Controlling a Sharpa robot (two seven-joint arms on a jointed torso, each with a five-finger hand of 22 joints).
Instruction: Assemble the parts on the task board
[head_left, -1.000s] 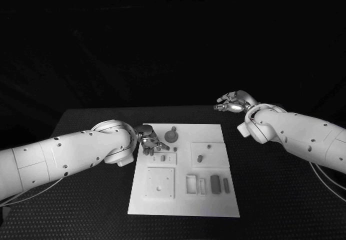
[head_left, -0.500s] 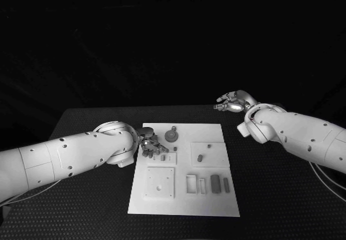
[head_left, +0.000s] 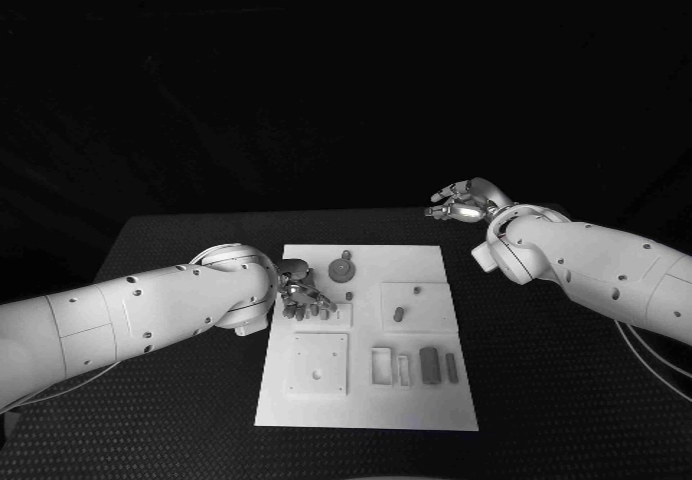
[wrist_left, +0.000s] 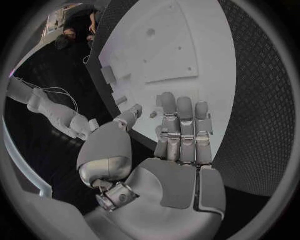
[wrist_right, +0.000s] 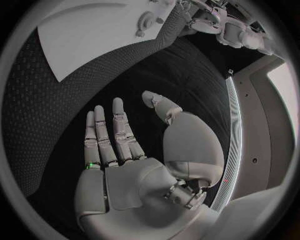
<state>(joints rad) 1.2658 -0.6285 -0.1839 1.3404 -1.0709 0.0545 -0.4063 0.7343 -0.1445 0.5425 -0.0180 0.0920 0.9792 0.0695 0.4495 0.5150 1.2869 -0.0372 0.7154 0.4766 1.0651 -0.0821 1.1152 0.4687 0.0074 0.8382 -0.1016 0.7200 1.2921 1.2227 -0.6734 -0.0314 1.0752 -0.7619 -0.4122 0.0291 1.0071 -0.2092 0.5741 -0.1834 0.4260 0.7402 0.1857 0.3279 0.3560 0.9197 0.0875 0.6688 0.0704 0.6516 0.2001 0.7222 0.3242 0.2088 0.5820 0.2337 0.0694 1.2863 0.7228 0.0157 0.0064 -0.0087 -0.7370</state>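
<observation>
The white task board lies in the middle of the table. Grey parts sit on it: a round one at the far end, small pegs on a raised square, and several bars beside a rectangular frame. My left hand hovers over the board's left edge, its fingers pointing down at the small pieces there. In the left wrist view this hand is partly closed, fingers bent, thumb apart, holding nothing over the board. My right hand is off the board at the far right, open and empty.
A raised square plate with small holes occupies the board's near left. Black textured table surrounds the board on all sides. The right wrist view shows the board's corner and my left hand in the distance.
My left hand has shifted slightly toward the robot and onto the board's left edge, lowering its fingers toward the small pieces. The right hand has stayed put.
</observation>
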